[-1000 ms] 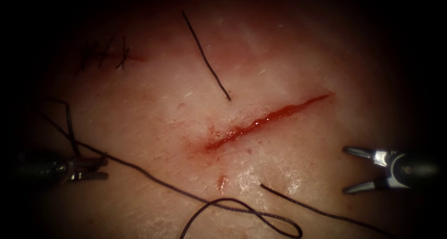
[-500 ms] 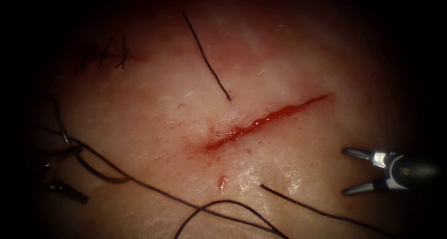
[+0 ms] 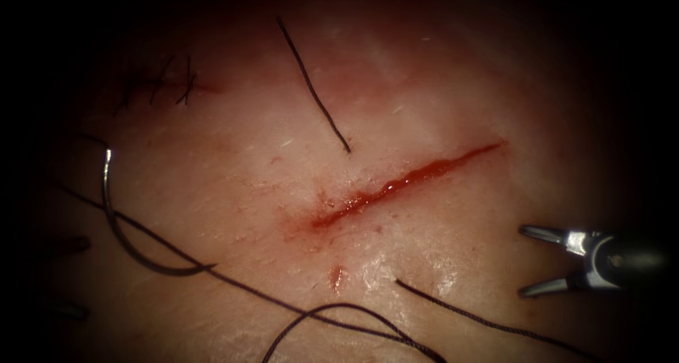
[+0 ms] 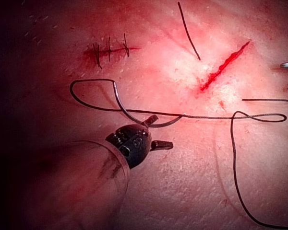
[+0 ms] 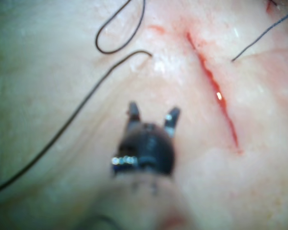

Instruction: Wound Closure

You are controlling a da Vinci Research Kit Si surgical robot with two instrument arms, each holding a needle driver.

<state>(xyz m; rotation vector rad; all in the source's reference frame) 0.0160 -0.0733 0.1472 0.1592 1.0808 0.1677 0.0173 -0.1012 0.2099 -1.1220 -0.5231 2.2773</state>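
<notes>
Dark thread (image 3: 233, 281) across needle (image 3: 120, 235), beside cut (image 3: 403, 182).

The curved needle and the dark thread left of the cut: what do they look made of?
The thin curved needle, lying free on the pale pork tissue left of the red cut, looks like polished metal: it glints along its curve. The dark thread looks like matte, possibly braided fibre, limp and looping. Left tool and right tool both hold nothing, jaws open.
</notes>
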